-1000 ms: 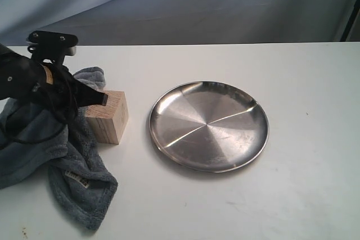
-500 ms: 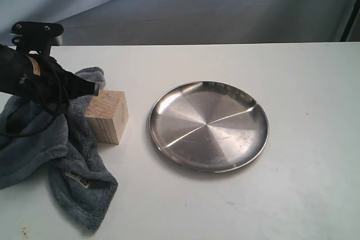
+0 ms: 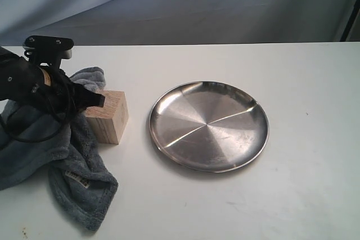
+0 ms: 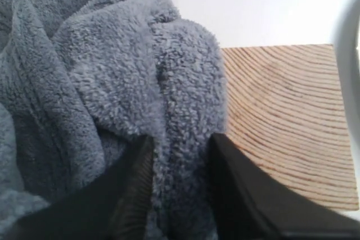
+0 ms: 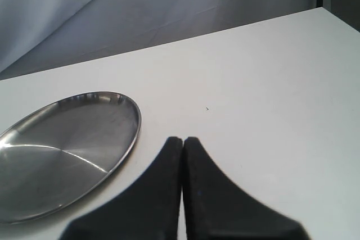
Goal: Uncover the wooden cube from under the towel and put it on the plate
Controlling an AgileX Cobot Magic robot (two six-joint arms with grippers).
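1. Since half a second ago the left gripper (image 3: 97, 99) has come down and towards the wooden cube (image 3: 108, 117); its black tip now hangs at the cube's upper left edge.
2. Seen from the left wrist, its two dark fingers (image 4: 135, 189) stand a little apart with a thick fold of the towel (image 4: 84, 82) filling the gap and touching both inner faces, so the jaws are closing on that fold.
3. Just past the fold, the cube's grained top lies bare, with the fleece pressed against one side of it.
4. From the exterior view, the towel is bunched on the left of the table (image 3: 225, 212). It runs from behind the arm down to a corner near the front edge, and a small sewn label shows on that lower part.
5. The cube stands upright on the table, still partly covered on its left side, between the towel and the plate (image 3: 264, 133). It is near the plate's left rim but apart from it, not on it.
6. The plate lies flat near the middle of the table, with nothing on it.
7. The right gripper (image 5: 182, 144) shows only in its own wrist view. Its fingers are pressed together and hold nothing. It hangs above bare tabletop just beside the plate's rim.
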